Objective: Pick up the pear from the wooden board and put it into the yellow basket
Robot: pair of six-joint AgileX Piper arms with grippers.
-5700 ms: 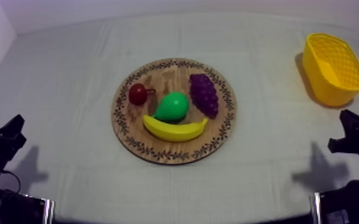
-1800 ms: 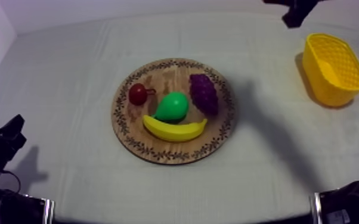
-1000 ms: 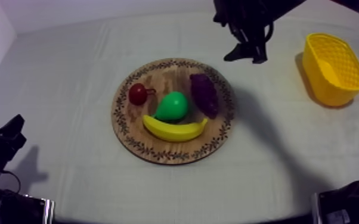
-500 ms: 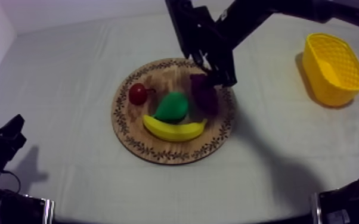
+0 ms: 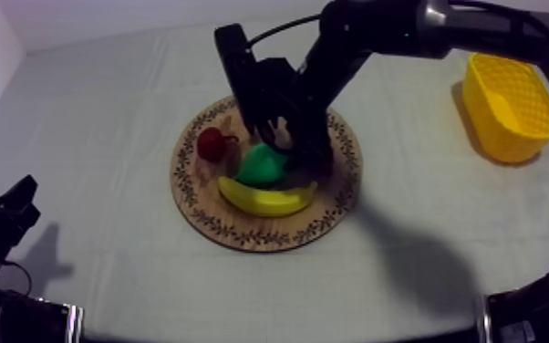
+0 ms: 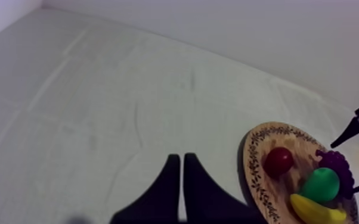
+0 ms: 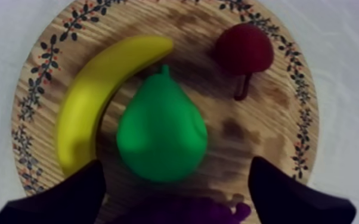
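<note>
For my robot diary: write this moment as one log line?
right gripper: open, over pear | left gripper: shut | pear: on wooden board | yellow basket: no pear

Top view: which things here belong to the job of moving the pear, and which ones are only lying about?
For the job: pear; board; basket; right gripper, open over the pear.
Lying about: banana; grapes; small red fruit; left gripper, shut, away from the board.

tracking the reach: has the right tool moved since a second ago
Yes. The right tool has shifted across the wooden board and now sits open over the pear.
</note>
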